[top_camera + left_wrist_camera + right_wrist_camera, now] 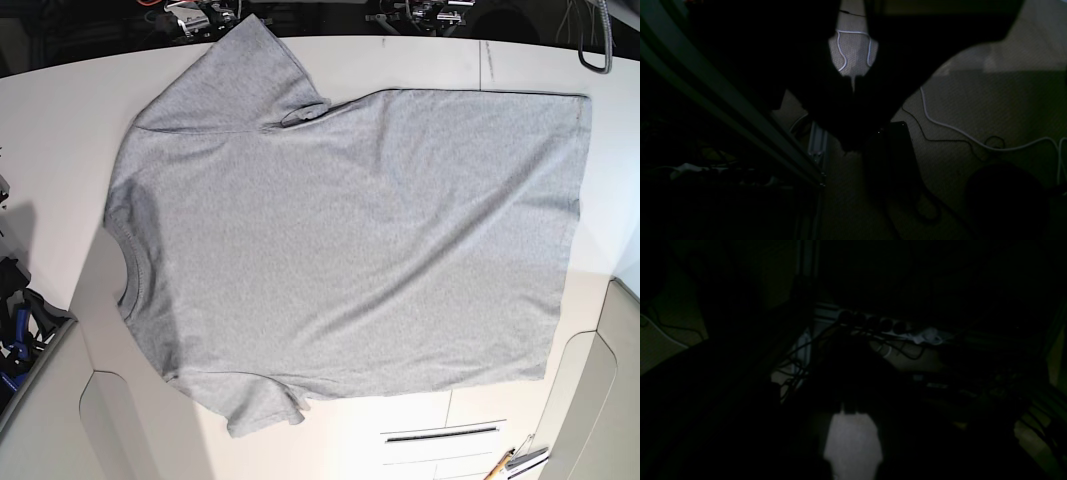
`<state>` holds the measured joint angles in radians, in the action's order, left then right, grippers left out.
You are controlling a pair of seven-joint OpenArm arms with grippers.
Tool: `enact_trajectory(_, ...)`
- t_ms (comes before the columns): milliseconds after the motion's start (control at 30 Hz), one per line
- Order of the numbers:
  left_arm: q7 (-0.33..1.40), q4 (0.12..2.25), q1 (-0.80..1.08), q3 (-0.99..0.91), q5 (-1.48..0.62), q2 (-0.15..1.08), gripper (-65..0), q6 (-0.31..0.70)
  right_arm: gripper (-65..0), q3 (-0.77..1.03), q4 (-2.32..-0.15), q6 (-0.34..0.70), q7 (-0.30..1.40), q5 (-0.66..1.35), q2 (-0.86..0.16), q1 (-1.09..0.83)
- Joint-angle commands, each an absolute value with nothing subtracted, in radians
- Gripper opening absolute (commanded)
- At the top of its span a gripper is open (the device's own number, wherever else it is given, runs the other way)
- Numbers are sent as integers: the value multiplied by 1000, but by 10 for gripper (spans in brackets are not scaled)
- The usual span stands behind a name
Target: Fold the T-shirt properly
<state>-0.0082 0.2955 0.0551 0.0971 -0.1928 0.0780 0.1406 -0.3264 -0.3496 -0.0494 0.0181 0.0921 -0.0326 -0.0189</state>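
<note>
The T-shirt (350, 240) lies spread flat on the white table (420, 60), plain grey side up. Its collar (125, 262) points left and its hem runs down the right side. One sleeve (230, 80) reaches the far edge, the other (262, 405) the near edge. A small crease sits by the far armpit (302, 113). Both arms show in part at the top edge of the base view. In the dark left wrist view my left gripper (853, 87) is a black silhouette with its jaws together, over carpet. My right gripper (844, 406) is likewise a shut silhouette holding nothing.
Both wrist views look down at carpeted floor off the table: a white cable (950, 128), an aluminium frame rail (723, 100) and a power strip (880, 325). On the table's near edge lie a pen-like tool (500, 465) and a slot (440, 435). Blue hardware (15, 335) sits at left.
</note>
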Motion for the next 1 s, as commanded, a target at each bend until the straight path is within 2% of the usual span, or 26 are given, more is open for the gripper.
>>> enact_trajectory(0, -19, 302, 53, 98, -194, 81, -650, 146, -650, -324, -358, -56, 4, 89, -31, -11)
enact_trajectory(767, -22, 302, 90, 97, -210, 94, -650, 146, -650, -324, -358, -56, 4, 86, -61, -40)
enact_trajectory(967, -26, 337, 167, 97, -275, 144, -650, 231, -650, -324, -361, -56, 4, 86, -114, -83)
